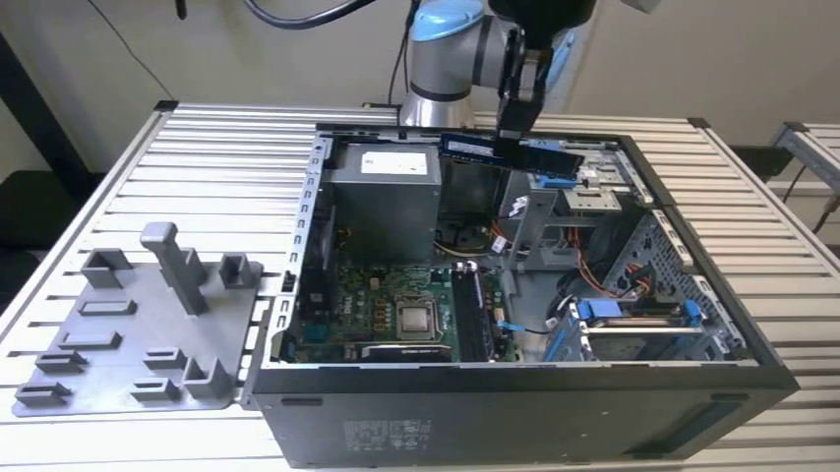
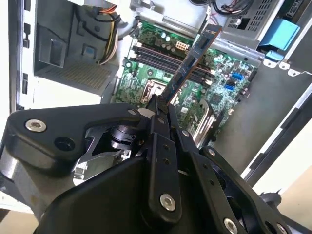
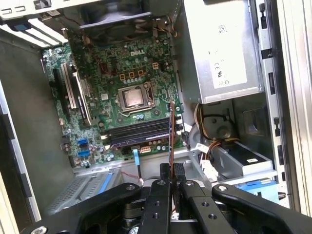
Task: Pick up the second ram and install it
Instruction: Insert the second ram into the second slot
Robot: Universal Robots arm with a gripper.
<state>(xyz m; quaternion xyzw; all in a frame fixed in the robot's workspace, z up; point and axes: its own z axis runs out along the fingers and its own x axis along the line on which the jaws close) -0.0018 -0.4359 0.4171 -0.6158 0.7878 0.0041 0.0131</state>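
My gripper point(image 1: 512, 131) hangs above the back of the open computer case point(image 1: 525, 383), shut on the second ram point(image 1: 512, 150). The ram is a slim dark board that lies level over the case's rear part. In the second wrist view the ram point(image 2: 190, 66) sticks out from the gripper point(image 2: 159, 105) over the green motherboard point(image 2: 214, 92). In the first wrist view the ram point(image 3: 171, 131) shows edge-on beyond the gripper point(image 3: 171, 169), above the memory slots point(image 3: 139, 134). Another dark memory stick point(image 1: 469, 310) stands in a slot next to the processor point(image 1: 417, 318).
A grey power supply point(image 1: 381, 197) fills the case's rear on the exterior view's left. A drive cage with blue clips point(image 1: 630, 320) and loose cables sits on the exterior view's right. A grey fixture plate point(image 1: 132, 334) with upright holders lies on the slatted table beside the case.
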